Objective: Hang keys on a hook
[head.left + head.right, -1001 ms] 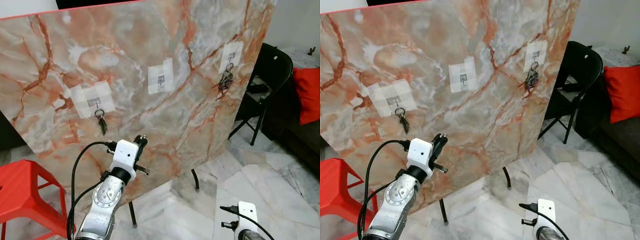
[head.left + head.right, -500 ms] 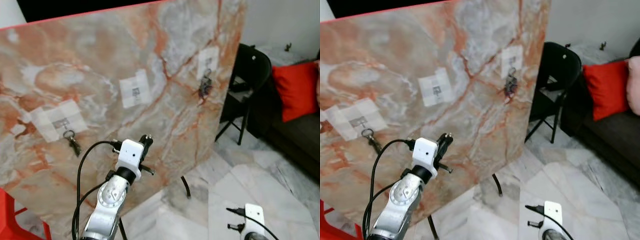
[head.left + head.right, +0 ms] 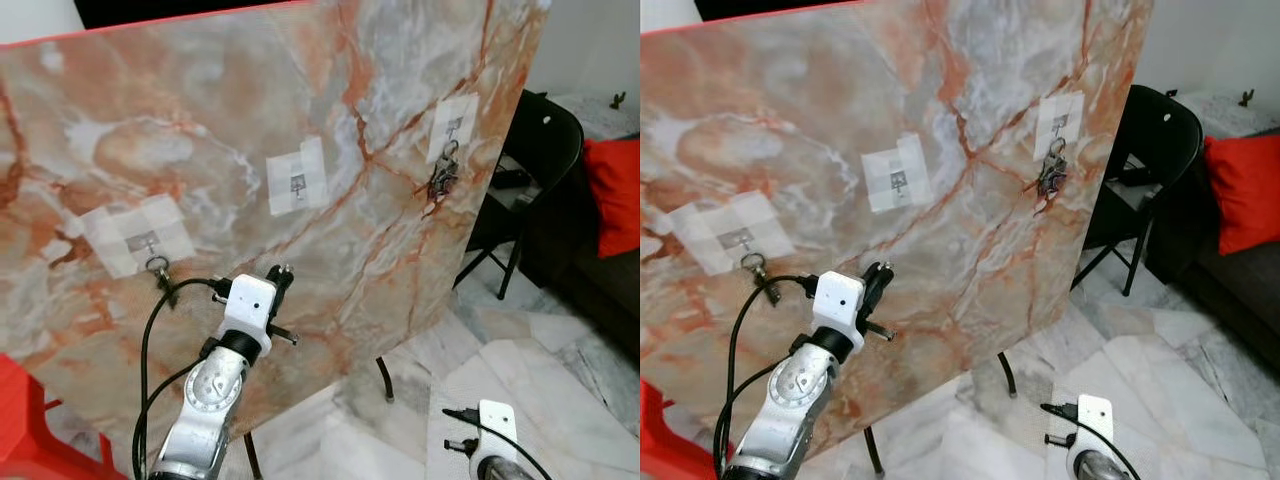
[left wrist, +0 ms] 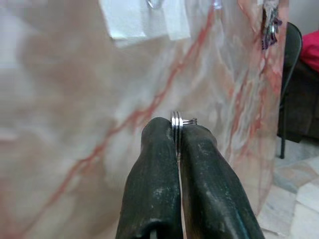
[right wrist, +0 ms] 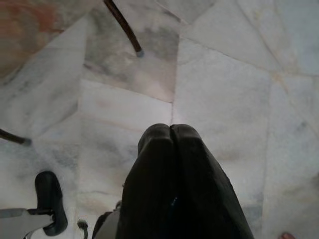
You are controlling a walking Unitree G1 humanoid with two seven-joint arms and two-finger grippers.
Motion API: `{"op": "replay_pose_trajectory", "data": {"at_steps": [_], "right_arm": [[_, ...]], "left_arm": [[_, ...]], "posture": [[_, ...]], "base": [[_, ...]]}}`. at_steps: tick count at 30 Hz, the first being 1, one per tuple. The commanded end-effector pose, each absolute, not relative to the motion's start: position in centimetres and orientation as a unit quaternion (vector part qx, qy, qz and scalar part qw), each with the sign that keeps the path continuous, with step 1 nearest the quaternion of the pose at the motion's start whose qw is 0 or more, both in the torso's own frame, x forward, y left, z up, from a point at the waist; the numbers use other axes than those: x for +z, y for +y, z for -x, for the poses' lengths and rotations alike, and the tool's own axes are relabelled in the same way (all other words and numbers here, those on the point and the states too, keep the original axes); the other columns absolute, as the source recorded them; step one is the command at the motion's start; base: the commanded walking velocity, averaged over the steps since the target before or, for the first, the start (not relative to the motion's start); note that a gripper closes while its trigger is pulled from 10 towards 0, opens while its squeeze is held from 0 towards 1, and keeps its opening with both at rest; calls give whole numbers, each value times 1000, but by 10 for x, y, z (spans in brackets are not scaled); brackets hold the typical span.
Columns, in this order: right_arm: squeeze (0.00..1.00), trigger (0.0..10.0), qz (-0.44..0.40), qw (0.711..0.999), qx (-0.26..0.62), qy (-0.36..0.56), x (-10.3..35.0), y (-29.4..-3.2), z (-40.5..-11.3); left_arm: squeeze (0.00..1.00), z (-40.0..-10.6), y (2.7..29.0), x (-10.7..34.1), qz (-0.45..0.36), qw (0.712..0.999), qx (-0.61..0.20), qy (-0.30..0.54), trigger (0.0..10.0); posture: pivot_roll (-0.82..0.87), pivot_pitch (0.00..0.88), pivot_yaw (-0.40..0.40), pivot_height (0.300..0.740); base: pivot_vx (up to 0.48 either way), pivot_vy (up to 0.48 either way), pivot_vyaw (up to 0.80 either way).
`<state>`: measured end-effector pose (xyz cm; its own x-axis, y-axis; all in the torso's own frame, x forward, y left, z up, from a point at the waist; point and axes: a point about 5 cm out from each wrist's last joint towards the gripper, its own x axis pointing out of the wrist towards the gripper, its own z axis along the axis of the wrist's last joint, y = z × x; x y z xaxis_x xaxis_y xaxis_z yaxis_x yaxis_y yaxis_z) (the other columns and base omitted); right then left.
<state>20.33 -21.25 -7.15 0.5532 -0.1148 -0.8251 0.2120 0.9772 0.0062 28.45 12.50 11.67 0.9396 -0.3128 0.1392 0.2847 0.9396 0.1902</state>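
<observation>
Head view: left gripper (image 3: 283, 272) raised just before marble board (image 3: 380, 250), below middle taped hook (image 3: 298, 183). Left wrist: fingers (image 4: 157, 169) pinched tight on silver key ring (image 4: 179, 120). Right wrist: right gripper (image 5: 171, 130) closed, empty, above tiled floor (image 5: 224, 89).

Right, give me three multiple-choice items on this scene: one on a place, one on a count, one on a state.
1. Which hook on the marble board is bare?
A. the left one
B. the middle one
C. the right one

2. How many taped hooks are on the board?
A. two
B. three
C. five

3. What are the left gripper's fingers doing?
A. spread wide
B. shut on a key ring
C. shut on a cushion

Answers:
1 B: the middle hook carries nothing, while the left hook and the right hook each hold keys.
2 B: three white tape patches, each with a hook.
3 B: the left gripper pinches the key ring between its fingers.
</observation>
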Motion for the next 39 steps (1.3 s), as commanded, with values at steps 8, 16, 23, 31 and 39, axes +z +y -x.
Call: {"op": "replay_pose_trajectory", "data": {"at_steps": [8, 16, 23, 31, 39], "right_arm": [[0, 10000, -55, 878, -95, 465, -72, -213, -202], [0, 10000, -54, 878, -94, 466, -72, -213, -202], [0, 10000, -52, 878, -94, 466, -72, -214, -202], [0, 10000, -51, 878, -93, 467, -72, -214, -202], [0, 10000, -49, 878, -92, 468, -72, -215, -201]], "left_arm": [[0, -285, 123, 119, -86, 979, -159, -90, 10000], [0, -285, 122, 120, -84, 979, -161, -91, 10000], [0, -285, 121, 120, -80, 979, -161, -91, 10000], [0, -283, 119, 119, -77, 979, -164, -91, 10000], [0, -281, 119, 119, -73, 978, -172, -91, 10000]], "posture": [[32, 0, -24, 736], [30, 0, -23, 736], [30, 0, -27, 736], [33, 0, -32, 736], [37, 0, -34, 736]], "base": [[0, 0, 0], [91, 0, 0], [242, 0, 0], [0, 0, 0], [0, 0, 0]]}}
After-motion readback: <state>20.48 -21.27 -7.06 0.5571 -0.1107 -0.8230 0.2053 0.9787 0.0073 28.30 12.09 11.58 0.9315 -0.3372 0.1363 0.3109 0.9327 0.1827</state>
